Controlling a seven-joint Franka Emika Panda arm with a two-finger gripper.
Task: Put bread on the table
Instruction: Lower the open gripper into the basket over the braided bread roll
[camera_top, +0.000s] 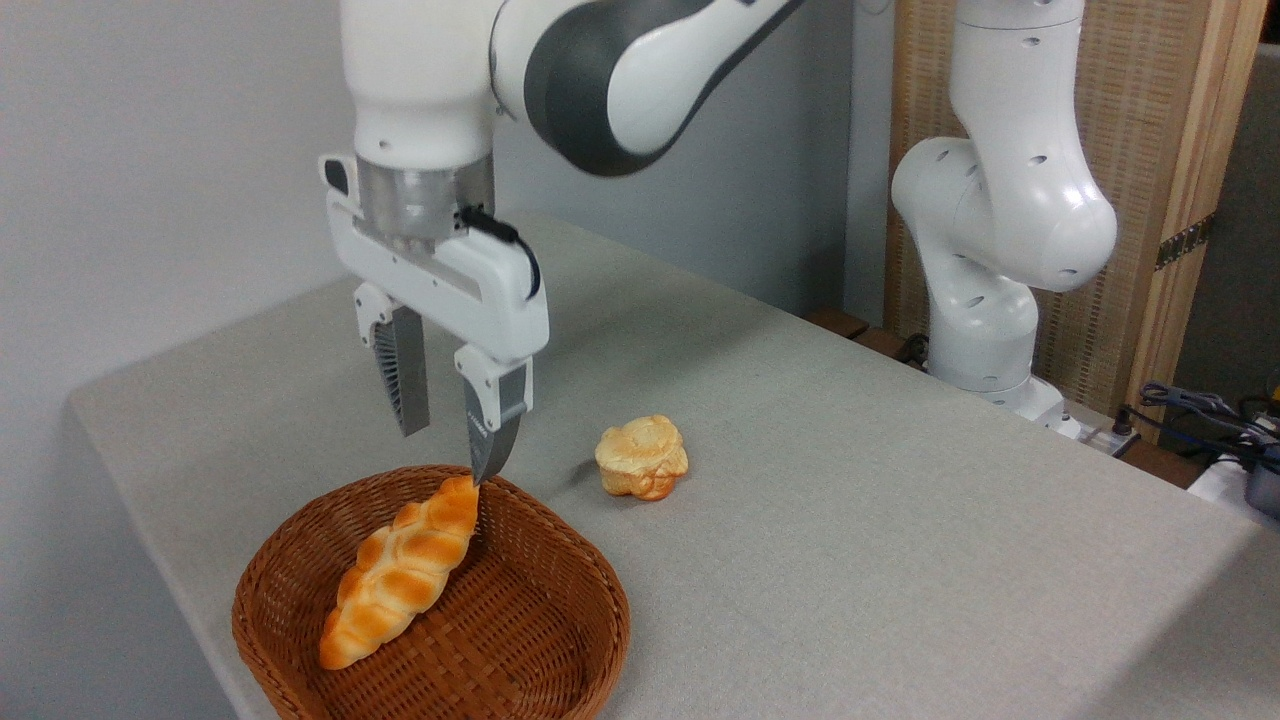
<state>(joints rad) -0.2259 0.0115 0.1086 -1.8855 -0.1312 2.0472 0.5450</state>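
Camera view: one arm (600, 70) reaches from its base at the right rear over the desk (850, 480), and its wrist points straight down above the basket (540, 640).

Item count:
- One basket, brown wicker, at the front left part of the desk near the edge.
- One bread (402, 570), a braided golden loaf, inside the basket. It lies diagonally, the lower end resting against the front left wall, the upper end raised toward the rear rim.
- One bun (642, 458), round and flower-shaped, on the bare desk just to the right of the basket and behind it, apart from the rim.
- One gripper (450, 448) with two fingers.

Gripper state: the jaws are released, with a clear gap between the two fingers and nothing held. The right fingertip (490, 455) hangs at the upper end of the bread; whether it touches cannot be told. The left finger (402, 370) ends higher in the frame, above the rear rim of the basket.

Cables (1200, 410) lie at the far right edge of the frame, off the desk.
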